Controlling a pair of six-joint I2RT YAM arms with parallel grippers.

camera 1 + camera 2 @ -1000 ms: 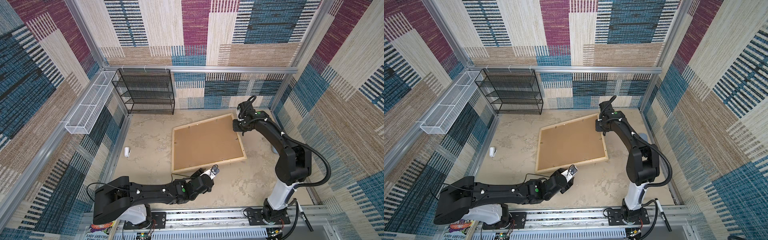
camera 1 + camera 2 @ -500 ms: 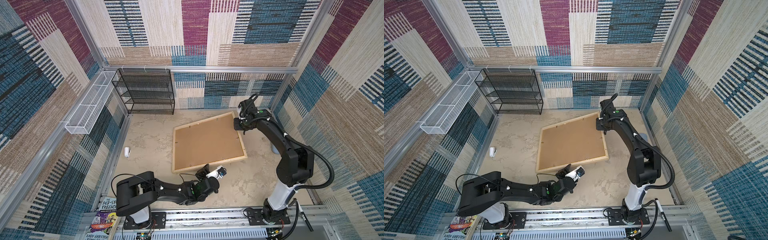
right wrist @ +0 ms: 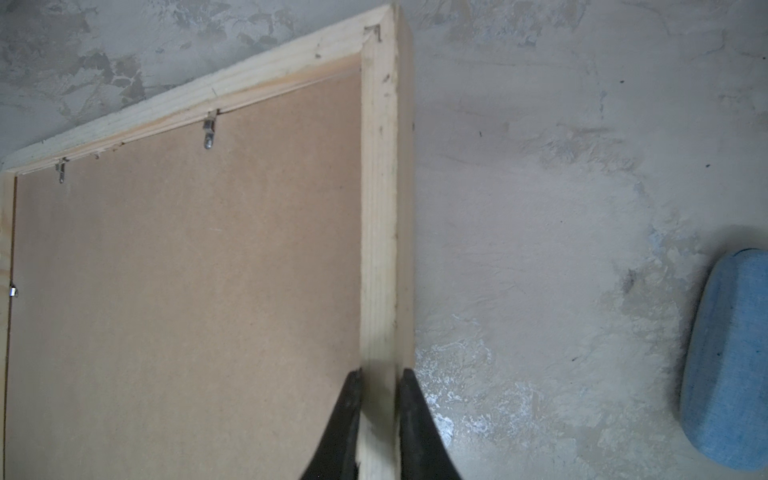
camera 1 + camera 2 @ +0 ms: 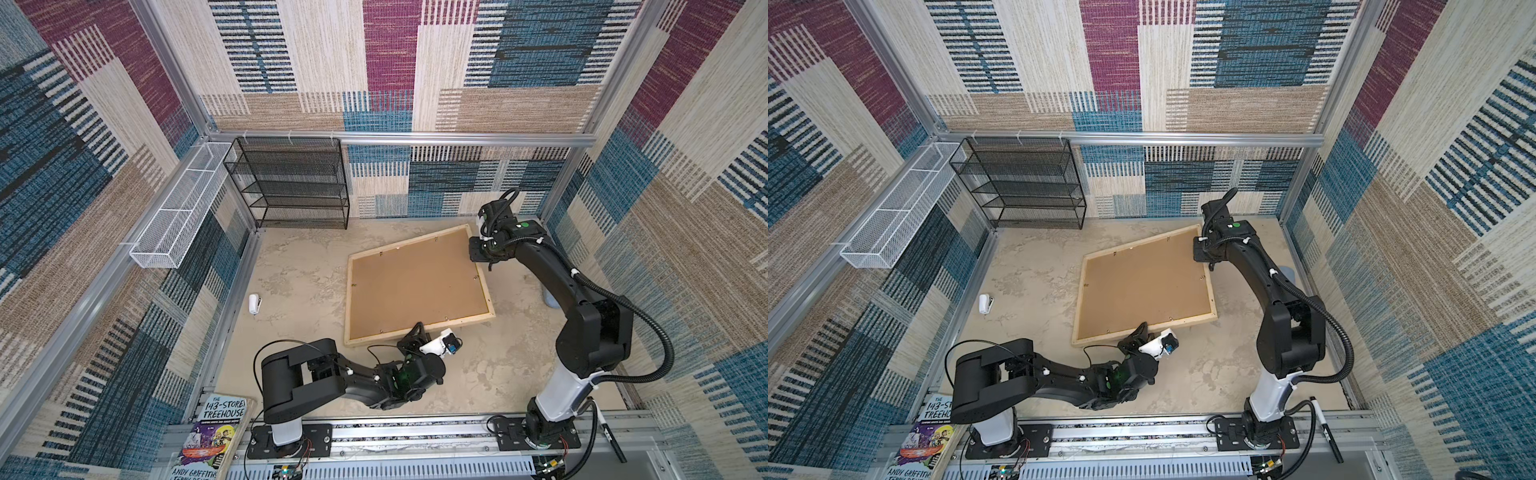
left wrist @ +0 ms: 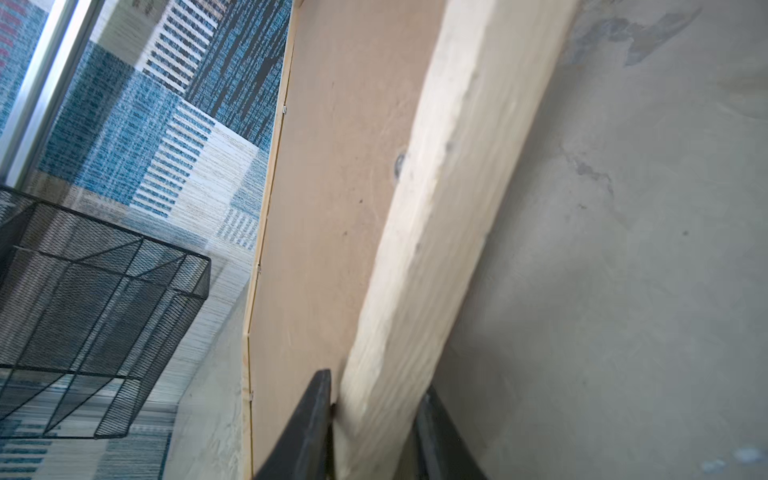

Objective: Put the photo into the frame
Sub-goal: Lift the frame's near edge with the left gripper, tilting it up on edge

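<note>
On the sandy table (image 4: 299, 266) lies the frame (image 4: 348, 299) with its back turned up. A brown backing board (image 4: 415, 286) fills its inside, so the photo cannot be seen in any view (the front of the frame faces down and is hidden too). The right gripper (image 3: 379, 374) is hidden under its own wrist in both top views. The right wrist view shows its two black fingers (image 3: 347, 407) pressed on both sides of a short rail, near the far corner. The left gripper (image 5: 374, 399) is partly cut off in the left wrist view, and its fingers (image 5: 316, 415) sit tight on each side of the near long rail. Whether the frame rests flat or is lifted a little is hard to tell. A blue soft thing (image 3: 731, 357) is cut off at the picture's edge, and a small white thing (image 4: 254, 303) is too small to name. The frame's long sides run from left to right in both top views, turned a bit so that the right end sits farther back.
</note>
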